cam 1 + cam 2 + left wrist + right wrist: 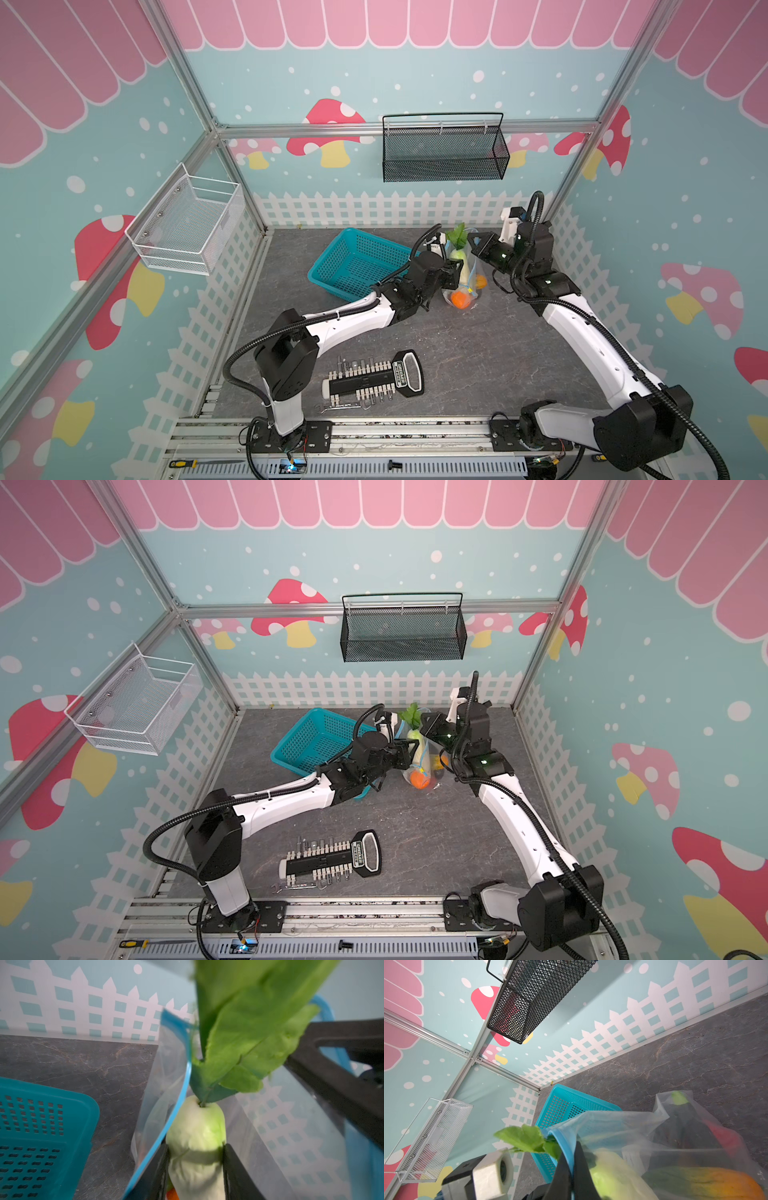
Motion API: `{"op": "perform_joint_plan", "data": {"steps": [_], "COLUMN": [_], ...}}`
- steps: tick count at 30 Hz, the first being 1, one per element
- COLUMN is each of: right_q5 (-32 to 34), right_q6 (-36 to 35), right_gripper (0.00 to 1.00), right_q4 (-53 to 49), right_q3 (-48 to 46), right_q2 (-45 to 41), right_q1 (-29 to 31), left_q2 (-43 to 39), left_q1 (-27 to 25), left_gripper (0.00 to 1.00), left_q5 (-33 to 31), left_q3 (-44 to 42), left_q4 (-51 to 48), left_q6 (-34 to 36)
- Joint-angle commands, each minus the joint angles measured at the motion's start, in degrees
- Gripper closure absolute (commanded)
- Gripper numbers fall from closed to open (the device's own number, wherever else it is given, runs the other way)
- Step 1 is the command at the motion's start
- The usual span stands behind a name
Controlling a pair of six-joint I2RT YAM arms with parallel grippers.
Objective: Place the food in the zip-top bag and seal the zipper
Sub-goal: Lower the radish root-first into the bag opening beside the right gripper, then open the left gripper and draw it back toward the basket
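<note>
We judge the step in hand to be lowering the pale white-green toy cabbage (197, 1126) with its broad green leaves (249, 1032) into the clear, crinkly zip-top bag (623, 1126); the left gripper (196, 1157) grasps the cabbage at its body, one finger on each side, pressing a slight dent into it; the right gripper (572, 1165) is clenched on the thin light-blue zipper (182, 1088) at the bag's mouth and holds that edge up.

To do this well, we would hold the right grip firm so the mouth stays wide, and push the cabbage deeper before letting go, because the leaves stand above the zipper and would likely foul the seal; we would release only once the leaves have cleared the blue strip, then draw the left fingers out without dragging the plastic along.

The bag hangs upright towards the back of the grey marbled tabletop (457, 365), just beside the teal plastic lattice basket (357, 262); its lower part rests on the table. Through its clear wall we see an orange piece (459, 298) near the bottom, a yellow-orange piece (716, 1184), a red piece (724, 1138) and a dark purple piece (685, 1122). The basket looks empty, so we judge the cabbage to be the last food to go in, with sealing yet to come.
</note>
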Motion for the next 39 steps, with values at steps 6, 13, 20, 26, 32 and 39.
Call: {"op": "perform_joint_plan", "data": {"steps": [6, 13, 20, 26, 32, 39], "right_q5": [-0.19, -0.02, -0.53, -1.99, -3.0, -3.54], "right_q6": [-0.38, -1.49, -2.18, -3.05, -4.7, -5.07], "right_gripper": [0.97, 0.96, 0.97, 0.97, 0.96, 0.97], "right_q4": [2.44, 1.84, 2.08, 2.1, 0.95, 0.21], "right_q3": [2.16, 2.43, 2.69, 1.72, 1.93, 2.41], "right_q2": [-0.02, 0.83, 2.26, 2.29, 2.66, 2.7], "right_q1": [-0.24, -0.7, -0.85, -0.85, -1.16, -1.12], "left_q2": [1.41, -7.08, -10.88, -12.79, -12.35, -9.17], "left_q1": [-0.54, 1.61, 4.14, 7.13, 11.56, 11.66], "left_gripper": [0.48, 0.29, 0.29, 0.31, 0.35, 0.38], "left_q5": [2.37, 6.31, 14.58, 18.91, 26.04, 30.3], "left_q3": [4.5, 1.64, -2.24, -6.34, -10.42, -8.88], "left_q4": [-8.2, -14.11, -13.78, -12.01, -6.25, -4.91], "left_q6": [2.08, 0.85, -4.49, -6.44, -9.78, -10.15]}}
